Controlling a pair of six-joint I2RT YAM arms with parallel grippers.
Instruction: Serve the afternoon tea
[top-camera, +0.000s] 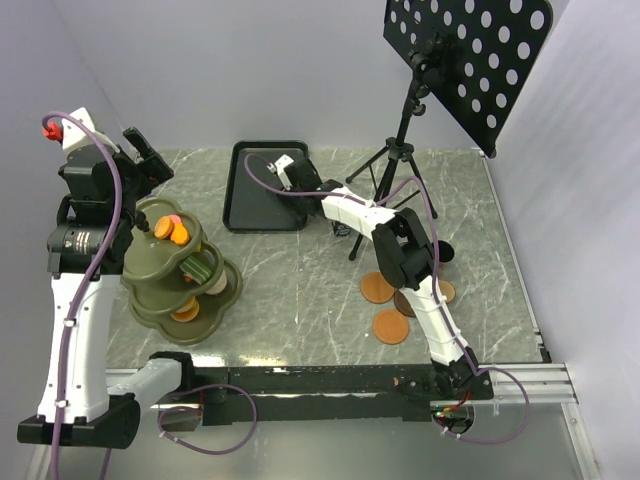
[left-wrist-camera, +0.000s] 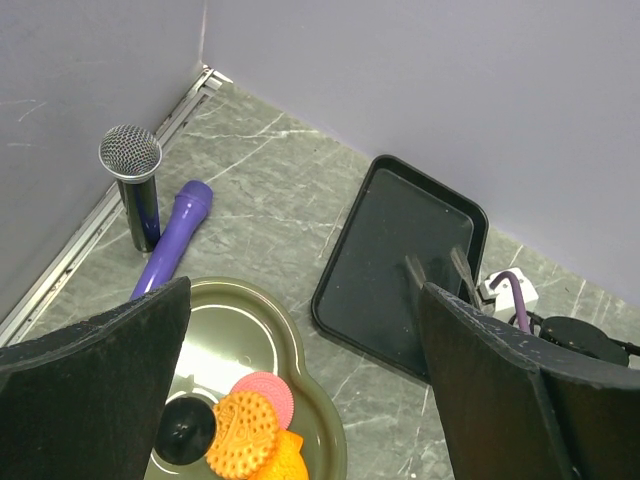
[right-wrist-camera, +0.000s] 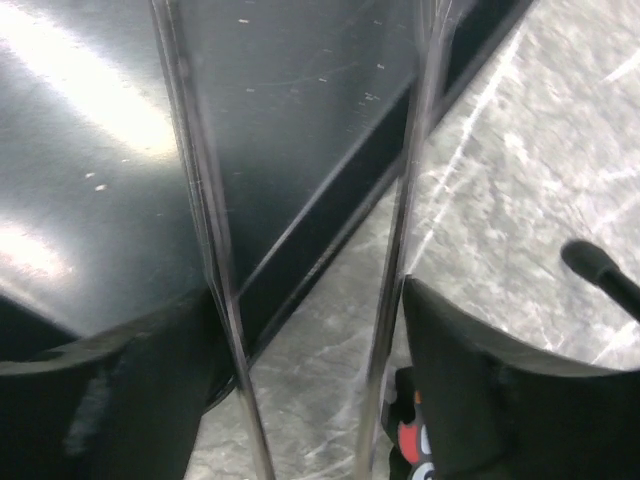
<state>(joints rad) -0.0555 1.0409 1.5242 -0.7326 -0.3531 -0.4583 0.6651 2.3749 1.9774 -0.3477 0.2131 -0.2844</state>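
Left of frame: my left gripper (left-wrist-camera: 305, 290) gapes wide, holding nothing, above the pastries (top-camera: 172, 230) on the green tiered stand (top-camera: 140, 266). Upper centre: right gripper (right-wrist-camera: 305, 295), jaws spread around the tongs (right-wrist-camera: 200, 180) over the black tray (top-camera: 262, 205). Lower right: brown-orange saucers (top-camera: 378, 289) flat on the bench (top-camera: 300, 290).

a robot lab test booth: plain lilac walls (top-camera: 250, 60) box in a marble-look tabletop (top-camera: 300, 290) edged with aluminium rail (top-camera: 525, 377).

Blk tray (top-camera: 255, 205), olive stand (top-camera: 137, 272), orange/pink pastries (left-wrist-camera: 245, 432), silver tongs (right-wrist-camera: 222, 290), grey-veined tbl (top-camera: 300, 290).
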